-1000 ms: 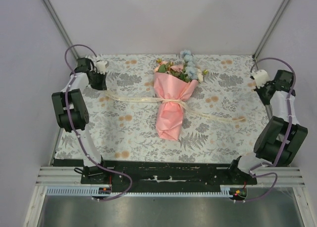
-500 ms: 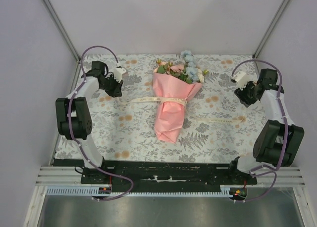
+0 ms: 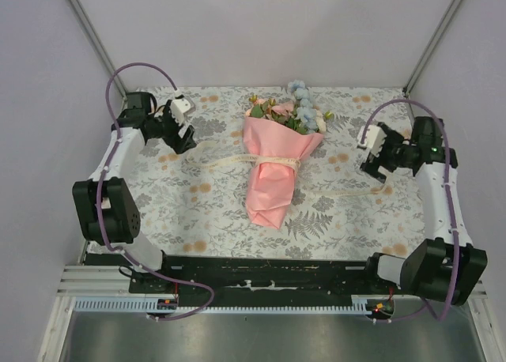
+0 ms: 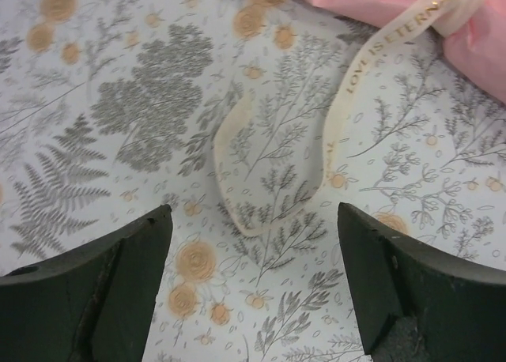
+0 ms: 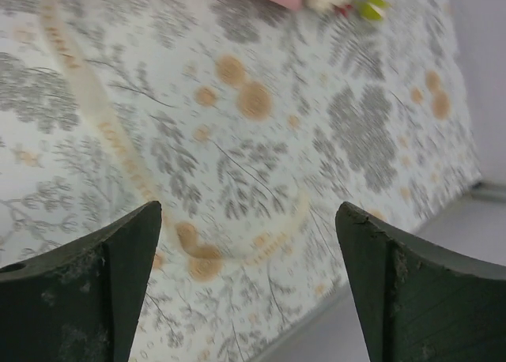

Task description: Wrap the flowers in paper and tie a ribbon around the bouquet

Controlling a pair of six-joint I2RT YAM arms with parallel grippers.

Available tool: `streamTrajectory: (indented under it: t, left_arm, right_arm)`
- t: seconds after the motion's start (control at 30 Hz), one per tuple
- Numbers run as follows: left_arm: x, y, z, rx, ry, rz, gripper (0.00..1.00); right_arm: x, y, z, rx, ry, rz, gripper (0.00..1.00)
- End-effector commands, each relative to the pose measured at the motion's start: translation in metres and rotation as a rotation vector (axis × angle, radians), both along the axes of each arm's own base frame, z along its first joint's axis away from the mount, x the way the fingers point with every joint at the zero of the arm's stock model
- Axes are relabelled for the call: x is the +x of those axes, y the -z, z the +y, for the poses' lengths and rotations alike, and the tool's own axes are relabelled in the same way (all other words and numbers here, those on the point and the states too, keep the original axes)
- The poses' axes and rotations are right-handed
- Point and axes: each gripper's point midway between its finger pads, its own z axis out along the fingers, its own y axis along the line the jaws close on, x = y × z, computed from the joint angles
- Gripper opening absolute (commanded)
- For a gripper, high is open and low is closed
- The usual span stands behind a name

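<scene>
Two of the task's steps look done, judging by how things lie. The left gripper (image 3: 186, 139) hangs over the printed tablecloth (image 3: 213, 220) with its jaws spread wide and nothing between them. In its wrist view the cream ribbon (image 4: 348, 77) lies slack on the cloth just ahead of the open fingers (image 4: 118, 291), curling into a loose loop there and touching neither one. That tail runs away from the left gripper, off to its right, to the bouquet (image 3: 273, 160).

The bouquet lies flat between the two grippers and apart from both. The paper (image 3: 267, 196) is closed into a cone around the stems. The flowers (image 3: 288, 113) fan out of its far end, and the ribbon is cinched around its waist. Whether there is a firm knot or only a crossing, I cannot tell at this size.

A second tail trails over the cloth towards the right gripper (image 3: 370, 166), which is also spread open and holds nothing. In its blurred wrist view the strand passes ahead of its fingers (image 5: 95, 283), lying free. What is left is likely a check on the knot, or a bow.
</scene>
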Motion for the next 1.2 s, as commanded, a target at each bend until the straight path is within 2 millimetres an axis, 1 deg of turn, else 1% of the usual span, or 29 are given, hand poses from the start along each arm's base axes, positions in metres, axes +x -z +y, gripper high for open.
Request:
streamTrajectory:
  t: [0.0,0.03,0.07,0.1,0.17,0.2,0.3,0.33,0.4,0.47,0.5,0.53,0.6,0.63,0.67,0.7,0.77,0.8,0.83,0.9,0.93,0.97,1.0,1.03,1.07,1.1,1.13,1.17]
  left_arm:
    - [-0.009,0.025,-0.045,-0.034,0.199,0.072,0.91]
    - [-0.006,0.025,-0.048,-0.062,0.193,0.066,0.92]
    - [-0.006,0.025,-0.063,-0.089,0.2,0.067,0.92]
    - [0.0,0.023,-0.065,-0.102,0.185,0.045,0.92]
    - [0.001,0.026,-0.067,-0.112,0.179,0.029,0.93]
    - [-0.001,0.03,-0.067,-0.104,0.188,0.029,0.93]
    - [-0.015,0.054,-0.073,-0.008,0.285,0.031,0.93]
    - [-0.02,0.063,-0.077,0.028,0.323,0.04,0.93]
    - [-0.024,0.078,-0.085,0.076,0.375,0.05,0.93]
    - [-0.022,0.089,-0.093,0.099,0.405,0.057,0.93]
    - [-0.022,0.098,-0.096,0.111,0.414,0.069,0.92]
    - [-0.02,0.104,-0.098,0.129,0.423,0.069,0.92]
    - [-0.017,0.116,-0.099,0.161,0.431,0.08,0.91]
    - [-0.017,0.121,-0.099,0.169,0.437,0.09,0.9]
    - [-0.018,0.126,-0.098,0.191,0.444,0.101,0.9]
    - [-0.016,0.129,-0.096,0.216,0.443,0.1,0.9]
    - [-0.016,0.14,-0.093,0.266,0.448,0.113,0.88]
    - [-0.015,0.145,-0.09,0.298,0.448,0.119,0.85]
    - [-0.013,0.151,-0.086,0.334,0.441,0.125,0.79]
    - [-0.012,0.162,-0.081,0.37,0.419,0.153,0.67]
    - [-0.011,0.164,-0.078,0.379,0.404,0.165,0.61]
    - [-0.012,0.169,-0.075,0.392,0.394,0.182,0.48]
    - [-0.015,0.171,-0.073,0.396,0.386,0.202,0.28]
    - [-0.015,0.171,-0.073,0.395,0.366,0.214,0.13]
    - [-0.013,0.169,-0.071,0.386,0.322,0.22,0.03]
    - [-0.009,0.165,-0.068,0.362,0.241,0.227,0.02]
    - [0.0,0.158,-0.063,0.346,0.142,0.213,0.02]
    - [0.008,0.149,-0.061,0.297,0.048,0.195,0.02]
  right_arm:
    - [-0.026,0.052,0.064,0.043,-0.267,0.103,0.98]
    - [-0.021,0.062,0.076,0.031,-0.294,0.09,0.98]
    - [-0.019,0.074,0.086,0.023,-0.307,0.095,0.98]
    - [-0.022,0.081,0.105,0.028,-0.346,0.112,0.98]
    - [-0.025,0.096,0.129,0.044,-0.369,0.17,0.98]
    - [-0.028,0.105,0.14,0.042,-0.381,0.205,0.98]
    - [-0.027,0.13,0.159,0.003,-0.4,0.272,0.98]
    - [-0.027,0.135,0.164,-0.005,-0.412,0.292,0.98]
    - [-0.025,0.147,0.172,-0.029,-0.425,0.327,0.98]
    - [-0.016,0.156,0.175,-0.05,-0.41,0.35,0.98]
    - [-0.011,0.16,0.176,-0.059,-0.397,0.358,0.97]
    - [-0.006,0.163,0.177,-0.065,-0.382,0.371,0.94]
    - [0.005,0.164,0.178,-0.068,-0.347,0.38,0.84]
    - [0.009,0.165,0.177,-0.078,-0.333,0.381,0.78]
    - [0.011,0.17,0.176,-0.094,-0.319,0.393,0.7]
    - [0.013,0.172,0.173,-0.117,-0.304,0.398,0.67]
    - [0.011,0.177,0.171,-0.126,-0.292,0.412,0.59]
    - [0.011,0.178,0.172,-0.125,-0.289,0.417,0.53]
    - [0.009,0.179,0.172,-0.131,-0.284,0.423,0.46]
    - [0.004,0.184,0.17,-0.135,-0.261,0.448,0.29]
    - [0.001,0.186,0.169,-0.133,-0.243,0.459,0.16]
    - [0.0,0.188,0.166,-0.135,-0.222,0.47,0.03]
    - [-0.002,0.188,0.165,-0.128,-0.187,0.483,0.0]
    - [-0.001,0.187,0.163,-0.127,-0.153,0.485,0.0]
    - [-0.001,0.184,0.16,-0.118,-0.118,0.488,0.0]
    - [0.0,0.181,0.159,-0.107,-0.078,0.483,0.0]
    - [0.004,0.177,0.156,-0.092,-0.028,0.464,0.0]
    - [0.01,0.17,0.153,-0.066,0.035,0.437,0.0]
